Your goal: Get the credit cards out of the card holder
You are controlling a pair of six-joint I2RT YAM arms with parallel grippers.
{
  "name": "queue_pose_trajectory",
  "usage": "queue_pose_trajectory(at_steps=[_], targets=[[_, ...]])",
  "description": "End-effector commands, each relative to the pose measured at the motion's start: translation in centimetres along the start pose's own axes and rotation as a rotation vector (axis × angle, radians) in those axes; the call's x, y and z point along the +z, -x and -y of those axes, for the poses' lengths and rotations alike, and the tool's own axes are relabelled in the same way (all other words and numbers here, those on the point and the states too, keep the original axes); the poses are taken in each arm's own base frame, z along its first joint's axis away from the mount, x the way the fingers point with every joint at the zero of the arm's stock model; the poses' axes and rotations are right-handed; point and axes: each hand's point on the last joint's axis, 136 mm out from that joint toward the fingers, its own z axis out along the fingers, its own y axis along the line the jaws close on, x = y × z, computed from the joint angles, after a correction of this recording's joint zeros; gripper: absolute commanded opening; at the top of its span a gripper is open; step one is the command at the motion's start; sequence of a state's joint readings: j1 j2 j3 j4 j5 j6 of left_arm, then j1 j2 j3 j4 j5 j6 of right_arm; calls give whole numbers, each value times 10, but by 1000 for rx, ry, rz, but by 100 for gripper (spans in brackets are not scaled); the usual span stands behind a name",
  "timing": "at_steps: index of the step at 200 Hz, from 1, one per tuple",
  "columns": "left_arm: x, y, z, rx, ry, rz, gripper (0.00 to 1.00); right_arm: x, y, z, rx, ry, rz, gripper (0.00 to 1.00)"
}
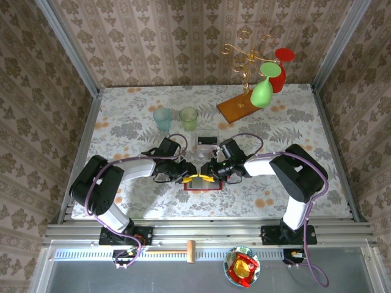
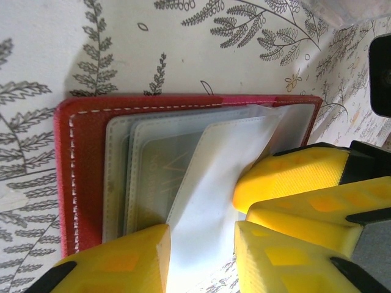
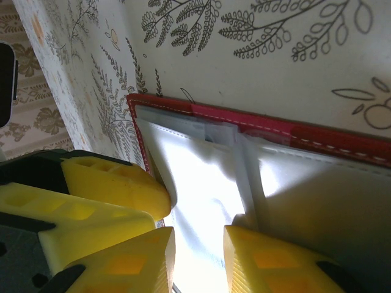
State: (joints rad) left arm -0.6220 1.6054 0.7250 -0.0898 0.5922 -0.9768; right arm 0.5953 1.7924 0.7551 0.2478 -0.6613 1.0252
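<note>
Left gripper (image 2: 199, 244) and right gripper (image 3: 199, 245) flank card holder (image 2: 85, 152) on floral table (image 1: 131, 107).

Red card holder (image 2: 85, 183), open, flat

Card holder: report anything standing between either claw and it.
Nothing visible does. The left claw and the right claw are both at the open card holder, each with its fingers either side of a clear sleeve panel.
</note>
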Motion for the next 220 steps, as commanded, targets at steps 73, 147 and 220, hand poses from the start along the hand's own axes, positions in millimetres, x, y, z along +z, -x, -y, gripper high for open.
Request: queue_pose_trajectory(at_steps=[73,147,220], targets=[[-7,6,2,-4,28,45,35,0,-11,23,59,-60,-27,30],[-5,7,2,-5,18,43,30,1,-11,24,60,-58,-32,30],[0,8,12,-1,-34,28,25,1,-9,20,56,-52,-33,30]])
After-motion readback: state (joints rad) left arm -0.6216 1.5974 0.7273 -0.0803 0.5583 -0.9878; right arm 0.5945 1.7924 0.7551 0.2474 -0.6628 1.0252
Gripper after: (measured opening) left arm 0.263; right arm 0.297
